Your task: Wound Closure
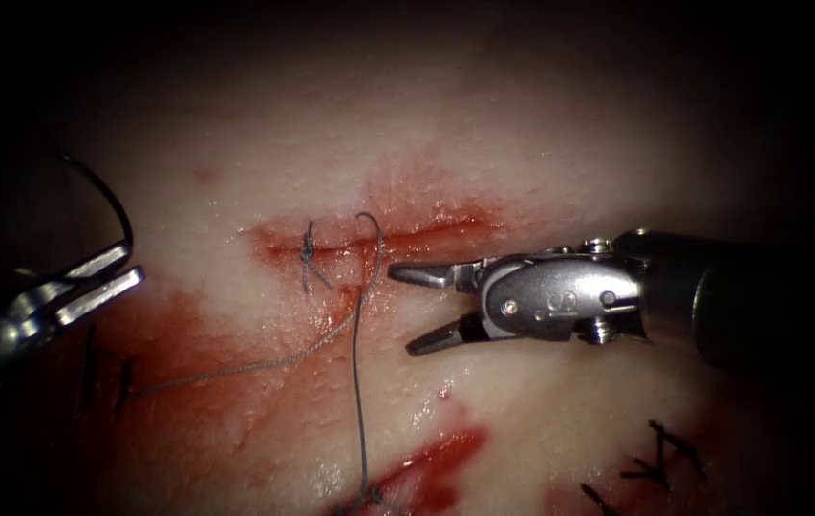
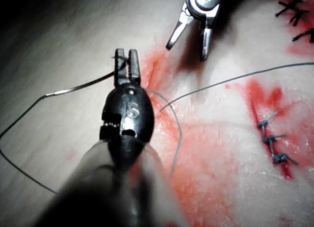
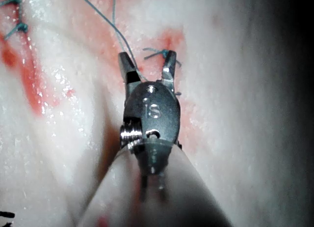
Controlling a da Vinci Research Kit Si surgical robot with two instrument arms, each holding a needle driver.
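Needle sits in my left tool, jaws clamped on it, left of the cut and clear of the tissue. My right tool gapes empty beside the cut. One knot shows there, thread trailing.

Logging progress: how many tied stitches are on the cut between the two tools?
1: a knot on the left part of the cut. Others may hide under red fluid. The left hand grips the needle near one end, outside the tissue; the right hand is open, empty.
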